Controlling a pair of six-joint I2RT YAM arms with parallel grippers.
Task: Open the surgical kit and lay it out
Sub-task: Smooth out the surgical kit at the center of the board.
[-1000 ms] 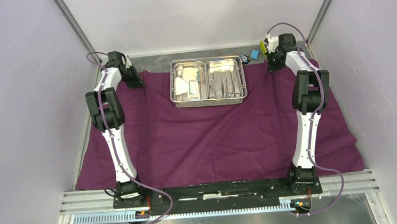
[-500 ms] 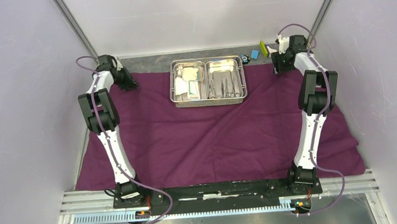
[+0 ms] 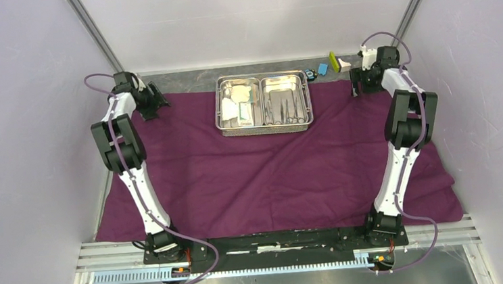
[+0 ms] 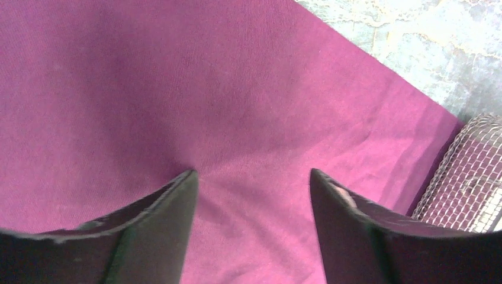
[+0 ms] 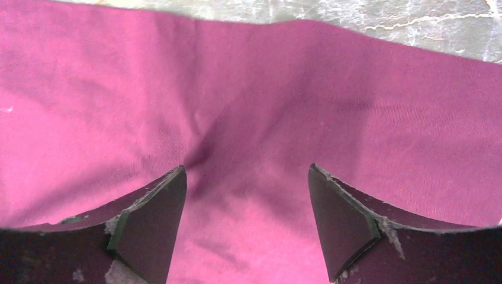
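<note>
The surgical kit lies spread out. Its plum-purple cloth covers most of the table. The steel two-compartment tray stands at the cloth's far middle, with white packets and gauze in the left half and slim steel instruments in the right. My left gripper is at the cloth's far left corner, open, with only flat cloth between its fingers. My right gripper is at the far right corner, open over the cloth, holding nothing.
Small blue and yellow-green blocks and a white piece sit on the bare table behind the cloth's far right edge. Bare grey table shows past the cloth's edge. A mesh basket wall appears at the right of the left wrist view. Enclosure walls stand close on both sides.
Both grippers went from shut to open and let go of the cloth's far corners. Both arms moved outward, the left to the left and the right to the right.
</note>
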